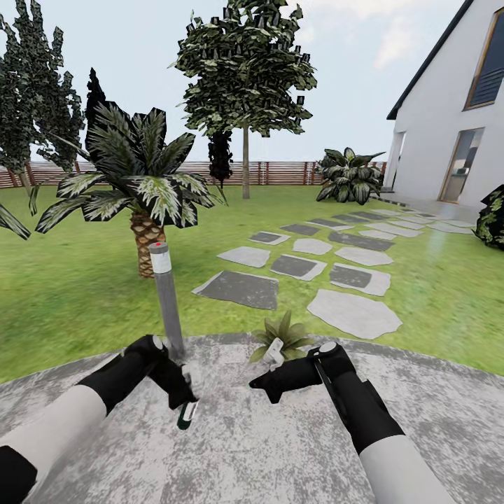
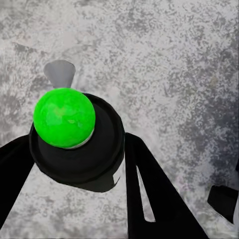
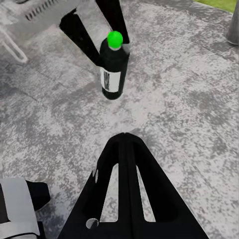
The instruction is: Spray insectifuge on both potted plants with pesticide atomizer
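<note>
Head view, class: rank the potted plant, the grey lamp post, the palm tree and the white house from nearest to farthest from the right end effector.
1. Potted plant, just beyond it.
2. Grey lamp post, leftward.
3. Palm tree, on the lawn.
4. White house, far right.

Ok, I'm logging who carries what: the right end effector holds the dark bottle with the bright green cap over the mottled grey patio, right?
No, the left end effector holds the dark bottle with the bright green cap over the mottled grey patio. The right wrist view shows it, with the right end effector shut on nothing.
</note>
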